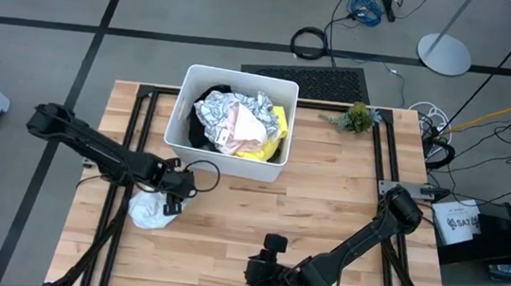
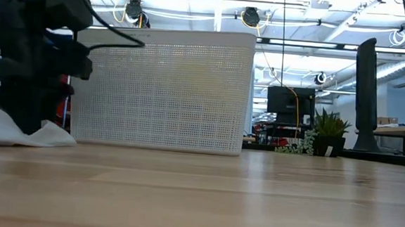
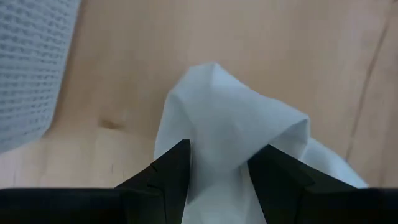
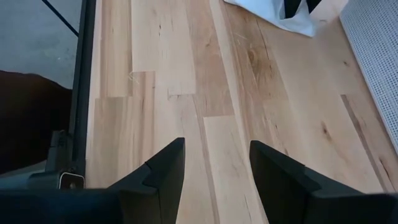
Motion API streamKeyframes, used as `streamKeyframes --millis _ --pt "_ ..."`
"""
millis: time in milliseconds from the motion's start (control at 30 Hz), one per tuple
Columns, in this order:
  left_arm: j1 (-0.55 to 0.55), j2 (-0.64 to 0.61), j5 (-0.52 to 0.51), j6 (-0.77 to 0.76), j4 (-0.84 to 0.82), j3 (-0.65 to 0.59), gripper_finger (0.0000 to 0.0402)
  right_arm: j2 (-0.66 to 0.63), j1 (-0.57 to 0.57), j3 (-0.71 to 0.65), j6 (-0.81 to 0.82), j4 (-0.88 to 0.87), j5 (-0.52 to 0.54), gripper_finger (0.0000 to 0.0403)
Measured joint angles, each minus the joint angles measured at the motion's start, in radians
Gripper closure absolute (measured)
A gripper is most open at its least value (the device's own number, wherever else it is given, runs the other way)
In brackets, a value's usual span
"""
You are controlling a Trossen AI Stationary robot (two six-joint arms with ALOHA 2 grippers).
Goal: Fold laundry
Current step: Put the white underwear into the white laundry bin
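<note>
While the right gripper (image 4: pixel 214 180) waits parted and empty near the table's (image 1: pixel 327 189) front edge, left gripper (image 3: pixel 217 180) closes around white cloth (image 1: pixel 148 210) beside the tub (image 1: pixel 183 107) holding remaining laundry (image 1: pixel 239 122).

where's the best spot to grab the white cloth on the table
Grip the raised peak of the white cloth, coming straight down from above. The cloth bunches into a ridge there, while its edges lie flat on the table. The left gripper already straddles that fold; the right gripper waits open near the front edge.

Lab or workshop: ceiling lights (image 2: pixel 249 16), monitor (image 2: pixel 287 104), floor cables (image 1: pixel 310 42), workbench (image 1: pixel 326 198).
</note>
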Motion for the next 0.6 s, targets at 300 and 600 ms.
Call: streamKeyframes --millis 300,600 --pt "-0.007 0.043 -0.033 0.027 0.056 0.012 0.0377 0.0 0.0 0.0 0.0 0.0 0.0 0.0234" --pt "-0.081 -0.008 0.009 0.078 0.064 0.199 0.0393 -0.001 0.0 0.0 -0.01 -0.001 -0.003 0.0234"
